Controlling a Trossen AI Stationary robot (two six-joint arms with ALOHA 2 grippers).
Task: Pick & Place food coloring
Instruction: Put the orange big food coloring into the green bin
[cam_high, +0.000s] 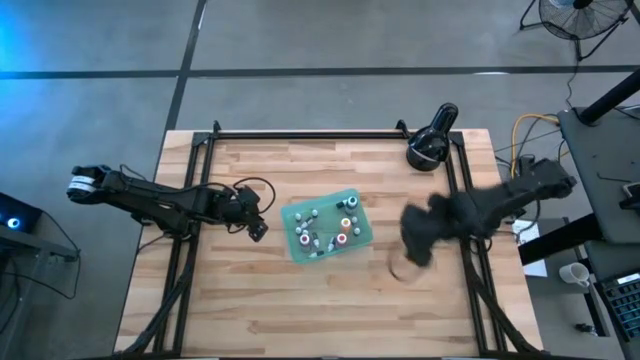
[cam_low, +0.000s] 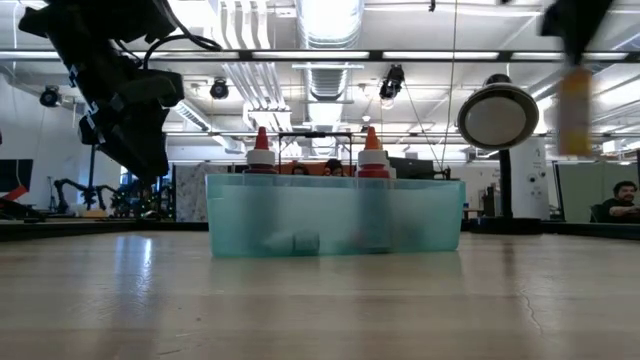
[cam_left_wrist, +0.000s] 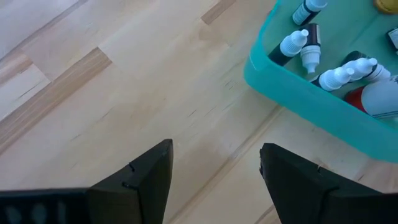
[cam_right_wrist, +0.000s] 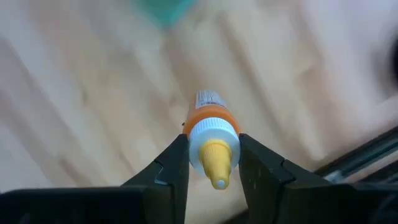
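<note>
**Right of the tray, a bottle sits pinched in the right gripper**

Right of centre in the high view, the right gripper (cam_high: 418, 240) hangs over bare wood, apart from the teal tray (cam_high: 296, 243). Its own wrist view shows the two fingers (cam_right_wrist: 169, 167) pressed against the sides of a small bottle (cam_right_wrist: 211, 143) with an orange body, a white collar and a yellow tip, the tip pointing back toward the camera. In the low view that bottle shows as a pale yellow blur (cam_low: 573, 108) at the upper right, well above the tabletop.

The tray lies near the middle of the table (cam_high: 250, 310) and holds the rest of the food coloring (cam_high: 345, 227), some bottles upright and some lying down; two red-shouldered ones (cam_low: 372, 160) stand above its rim in the low view.

Left of the tray, the left gripper (cam_high: 256, 224) waits just beside it, fingers (cam_left_wrist: 146, 174) half open with nothing between them. A black round lamp (cam_high: 430, 146) stands at the upper right of the table.
</note>
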